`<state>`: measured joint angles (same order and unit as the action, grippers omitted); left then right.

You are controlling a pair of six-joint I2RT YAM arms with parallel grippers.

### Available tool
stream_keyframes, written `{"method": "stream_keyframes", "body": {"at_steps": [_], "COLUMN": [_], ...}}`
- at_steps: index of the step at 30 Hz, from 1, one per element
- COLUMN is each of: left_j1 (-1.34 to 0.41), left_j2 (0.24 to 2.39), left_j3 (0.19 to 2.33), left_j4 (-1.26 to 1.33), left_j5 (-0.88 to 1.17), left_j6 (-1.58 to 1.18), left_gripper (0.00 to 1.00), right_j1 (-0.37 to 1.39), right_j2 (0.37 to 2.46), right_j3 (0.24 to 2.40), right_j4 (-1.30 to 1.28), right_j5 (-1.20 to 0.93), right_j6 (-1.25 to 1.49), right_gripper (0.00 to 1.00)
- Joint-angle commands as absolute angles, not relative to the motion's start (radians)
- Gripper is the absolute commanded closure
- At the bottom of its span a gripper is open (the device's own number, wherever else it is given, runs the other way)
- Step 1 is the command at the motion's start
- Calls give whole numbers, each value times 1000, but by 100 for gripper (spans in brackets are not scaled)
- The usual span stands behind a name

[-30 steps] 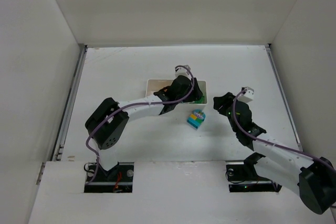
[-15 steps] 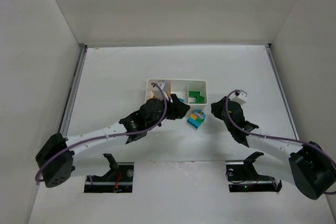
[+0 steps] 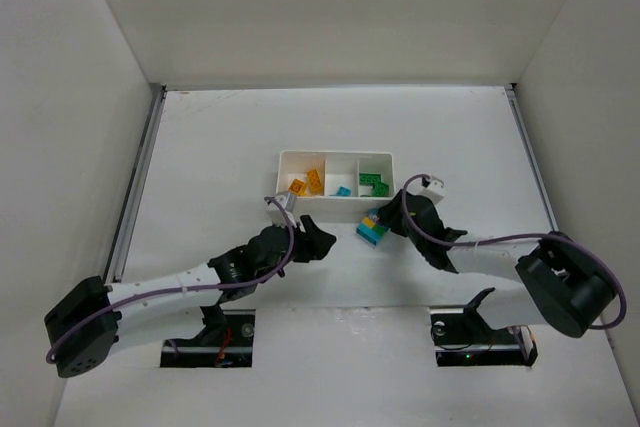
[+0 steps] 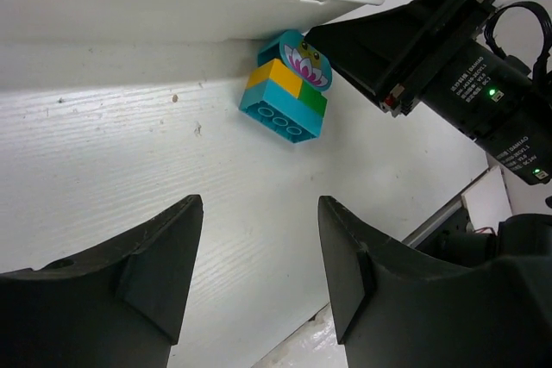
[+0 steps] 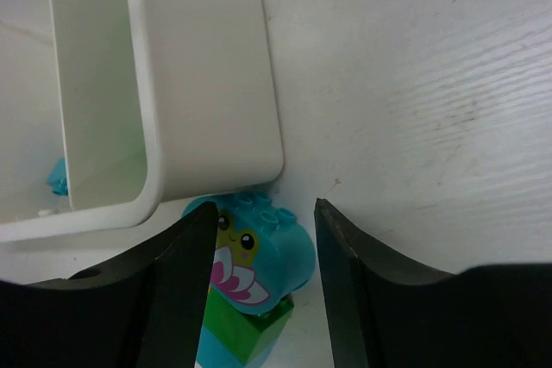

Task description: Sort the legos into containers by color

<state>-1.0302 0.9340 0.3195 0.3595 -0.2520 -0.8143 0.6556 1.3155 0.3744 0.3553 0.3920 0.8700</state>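
A mixed clump (image 3: 372,228) of cyan, green and yellow-orange legos lies on the table just in front of the white tray (image 3: 336,153). The tray's left compartment holds orange bricks (image 3: 306,183), the middle a cyan brick (image 3: 343,191), the right green bricks (image 3: 374,182). My right gripper (image 3: 385,219) is open, with its fingers on either side of the clump's cyan top piece (image 5: 259,252); in the right wrist view the gripper (image 5: 265,208) is right beside the tray corner (image 5: 207,84). My left gripper (image 3: 318,239) is open and empty, left of the clump (image 4: 285,92) and facing it (image 4: 259,204).
The tray's front wall (image 4: 172,6) stands directly behind the clump. The right arm's black body (image 4: 431,49) fills the space to the right of the clump. White walls enclose the table on three sides.
My left arm has pulled back out of the tray toward the near left. My right gripper has moved left and down until it is over the clump.
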Motion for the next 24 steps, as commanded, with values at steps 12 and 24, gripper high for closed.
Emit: {"method": "stream_keyframes", "body": {"at_steps": [12, 24], "left_j1": [-920, -739], "left_j2": [842, 768], "left_j3": [235, 221], "left_j4": [348, 267], "left_j5": [-262, -144], "left_j6": [-833, -819], "left_gripper": [46, 45], "right_j1": [1025, 1062], "right_j2": [1296, 1331], "right_j3": [425, 583], "right_j4": [341, 150], "right_j5": [498, 431], "right_j6": [1114, 667], "right_gripper": [48, 12]}}
